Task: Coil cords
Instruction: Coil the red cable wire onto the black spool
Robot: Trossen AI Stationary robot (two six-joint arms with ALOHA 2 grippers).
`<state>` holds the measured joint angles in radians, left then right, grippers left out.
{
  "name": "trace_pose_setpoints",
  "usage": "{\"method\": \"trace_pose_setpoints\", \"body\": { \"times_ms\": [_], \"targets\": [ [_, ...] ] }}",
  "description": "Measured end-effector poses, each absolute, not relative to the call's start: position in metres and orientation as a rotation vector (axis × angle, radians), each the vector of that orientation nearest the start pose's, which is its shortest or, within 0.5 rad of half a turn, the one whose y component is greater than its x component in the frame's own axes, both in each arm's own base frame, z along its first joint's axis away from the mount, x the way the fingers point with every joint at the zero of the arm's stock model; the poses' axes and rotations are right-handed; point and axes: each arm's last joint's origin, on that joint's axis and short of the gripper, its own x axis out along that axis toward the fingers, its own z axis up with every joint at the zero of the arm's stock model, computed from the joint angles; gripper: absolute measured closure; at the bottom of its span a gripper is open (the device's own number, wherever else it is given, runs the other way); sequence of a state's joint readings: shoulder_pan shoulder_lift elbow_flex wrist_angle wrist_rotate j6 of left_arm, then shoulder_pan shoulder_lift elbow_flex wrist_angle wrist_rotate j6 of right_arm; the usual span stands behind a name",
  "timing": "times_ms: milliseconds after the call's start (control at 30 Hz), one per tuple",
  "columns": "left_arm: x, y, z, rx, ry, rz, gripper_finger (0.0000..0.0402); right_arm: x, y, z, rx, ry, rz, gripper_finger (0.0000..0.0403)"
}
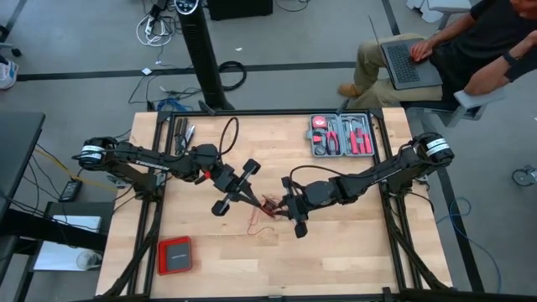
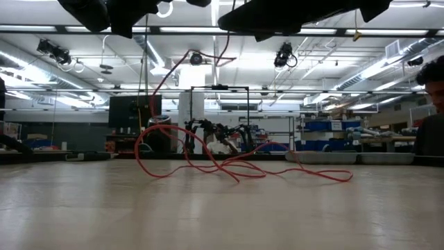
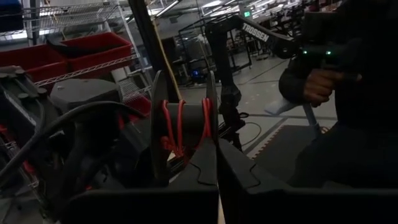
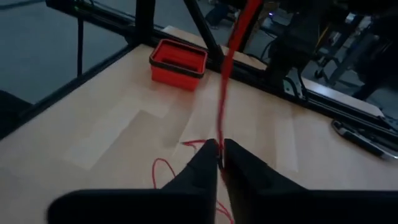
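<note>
Pinched between the two dark fingers of the right gripper point(image 4: 219, 160), a thin strand of the red cord point(image 4: 225, 93) runs taut up and away toward the other arm, the jaws pressed together on it with only the wire between them. The left gripper point(image 3: 217, 163) is likewise closed, its fingers meeting, with several red turns wound around the barrel of a dark spool just ahead of its wrist camera.

Seen from above, both grippers meet near the table's centre, the left gripper point(image 1: 237, 186) at about ten o'clock from the small red tangle point(image 1: 267, 210) and the right gripper point(image 1: 294, 208) just beside it at three o'clock. From table height the rest of the cord point(image 2: 229, 161) lies in loose loops on the wood point(image 2: 222, 215), one strand rising to the arms overhead.

The step in hand looks like laying another turn onto the coil. Done well, that means keeping light, even tension so the wire neither slips from the pinch nor drags the slack into a knot.

The grey tool tray point(image 1: 341, 135) sits at one o'clock, the flat red box point(image 1: 175, 254) at seven o'clock; a person point(image 1: 470, 42) with a laptop sits beyond the far edge.
</note>
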<state>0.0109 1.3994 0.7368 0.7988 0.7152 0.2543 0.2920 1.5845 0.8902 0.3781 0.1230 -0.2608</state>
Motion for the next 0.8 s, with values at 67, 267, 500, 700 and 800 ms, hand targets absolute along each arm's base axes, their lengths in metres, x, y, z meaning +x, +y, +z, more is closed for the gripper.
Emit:
{"method": "trace_pose_setpoints", "body": {
  "times_ms": [67,267,500,700,800],
  "targets": [
    [0.294,-0.016,0.272,0.293,-0.222,-0.699,0.0402,0.329,0.094,0.226,-0.354,0.295,0.210,0.0396],
    [0.293,-0.017,0.275,0.305,-0.249,-0.725,0.0402,0.335,0.073,0.228,-0.329,0.269,0.227,0.0399],
    [0.292,-0.017,0.276,0.309,-0.267,-0.763,0.0402,0.342,0.048,0.237,-0.334,0.187,0.134,0.0401],
    [0.292,-0.018,0.270,0.264,-0.201,-0.823,0.0402,0.351,0.047,0.256,-0.437,0.217,0.110,0.0402],
    [0.291,-0.019,0.266,0.224,-0.153,-0.859,0.0402,0.354,0.052,0.268,-0.504,0.228,0.104,0.0402]
  ]
}}
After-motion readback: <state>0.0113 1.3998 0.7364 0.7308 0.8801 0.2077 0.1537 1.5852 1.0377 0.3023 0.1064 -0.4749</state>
